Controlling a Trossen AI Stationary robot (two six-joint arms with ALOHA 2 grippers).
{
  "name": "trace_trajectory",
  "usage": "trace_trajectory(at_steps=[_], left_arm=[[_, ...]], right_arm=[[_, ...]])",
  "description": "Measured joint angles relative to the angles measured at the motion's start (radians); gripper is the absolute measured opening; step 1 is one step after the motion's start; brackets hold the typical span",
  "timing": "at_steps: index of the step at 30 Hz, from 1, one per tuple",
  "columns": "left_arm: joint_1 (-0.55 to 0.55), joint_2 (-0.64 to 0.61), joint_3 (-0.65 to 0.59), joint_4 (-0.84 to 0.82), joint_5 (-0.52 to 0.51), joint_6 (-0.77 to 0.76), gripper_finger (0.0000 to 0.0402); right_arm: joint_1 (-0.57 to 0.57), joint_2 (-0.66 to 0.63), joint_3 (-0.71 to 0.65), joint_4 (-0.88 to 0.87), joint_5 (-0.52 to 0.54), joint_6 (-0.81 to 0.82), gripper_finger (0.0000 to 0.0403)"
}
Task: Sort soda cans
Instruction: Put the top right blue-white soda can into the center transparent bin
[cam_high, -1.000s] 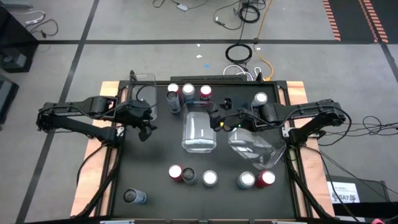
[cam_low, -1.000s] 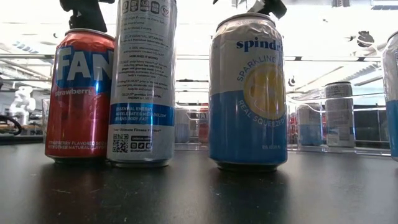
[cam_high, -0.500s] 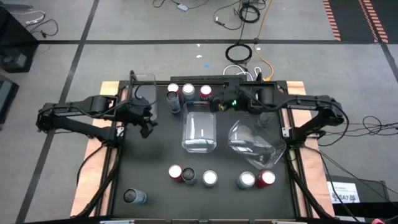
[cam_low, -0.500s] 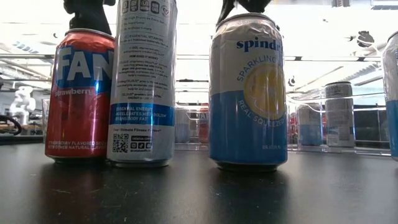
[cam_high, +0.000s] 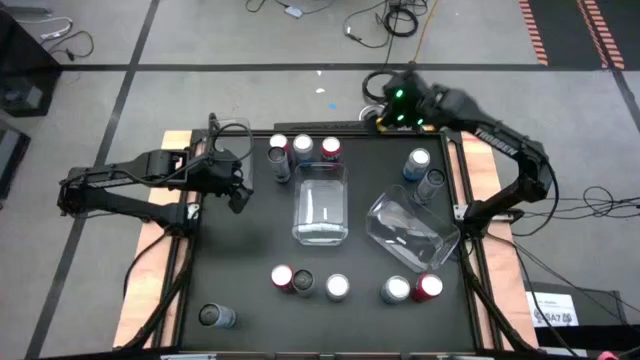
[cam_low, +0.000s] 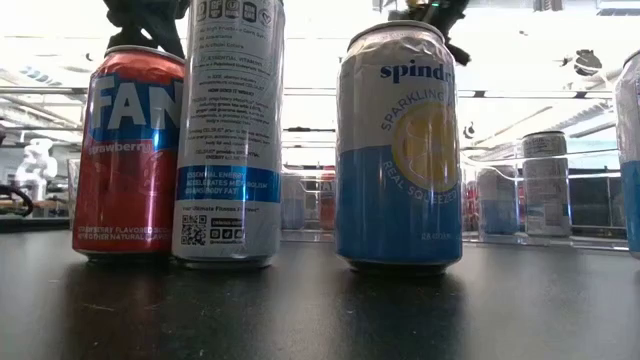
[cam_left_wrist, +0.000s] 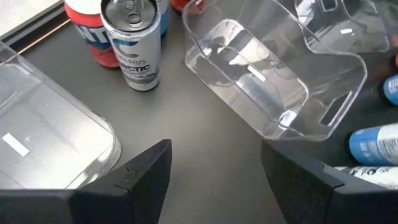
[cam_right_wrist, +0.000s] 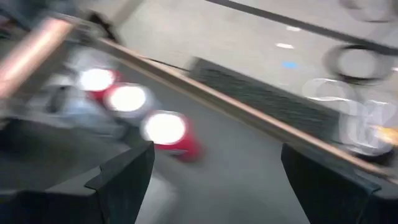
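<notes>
I count twelve soda cans on my table from above. Four stand in a tight cluster at the back (cam_high: 303, 148), left of the middle: three in a row along the back edge and a tall silver one (cam_high: 280, 166) just in front of them. Two stand near the right edge, a blue one (cam_high: 419, 161) with a dark grey one (cam_high: 432, 181) just beside it. Five make a ragged line at the front (cam_high: 337, 287) (in order from my left: a red one, a dark one touching it, a silver-topped one, a blue one, a red one). One stands alone in the front left corner (cam_high: 215, 316). There are three clear bins. One stands at the back left corner (cam_high: 231, 130). One stands upright in the middle of the table (cam_high: 322, 205). One lies tilted toward the right (cam_high: 405, 232), reaching almost to the last two cans of the front line. My left gripper (cam_left_wrist: 216, 149) hangs over the left part of the table, between the corner bin and the middle bin. Its jaws are parted and there is nothing between them. My wrist camera on that arm looks past them at the tall silver can and the middle bin. My right gripper (cam_right_wrist: 214, 168) is raised over the back edge of the table, right of the middle. Its jaws are spread wide and there is nothing between them. It is well apart from every can, and I hold none.
</notes>
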Motion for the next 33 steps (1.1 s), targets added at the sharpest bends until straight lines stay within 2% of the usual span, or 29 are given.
trace_trajectory(at_steps=[5, 11, 16, 21, 33], left_arm=[[0.012, 0.0, 0.0, 0.0, -0.007, -0.001, 0.0258], [0.029, 0.0, 0.0, 0.0, -0.019, 0.003, 0.0258], [0.032, 0.0, 0.0, 0.0, -0.019, 0.002, 0.0258], [0.032, 0.0, 0.0, 0.0, -0.019, 0.0, 0.0258], [0.031, 0.0, 0.0, 0.0, -0.019, -0.002, 0.0258]], right_arm=[[-0.133, 0.011, 0.091, -0.299, 0.028, -0.04, 0.0345], [-0.232, 0.037, 0.063, -0.505, 0.025, -0.036, 0.0345], [-0.272, 0.064, 0.003, -0.525, -0.018, -0.039, 0.0345], [-0.291, 0.074, -0.115, -0.489, -0.025, -0.051, 0.0345], [-0.245, 0.06, -0.317, -0.349, -0.052, -0.034, 0.0345]])
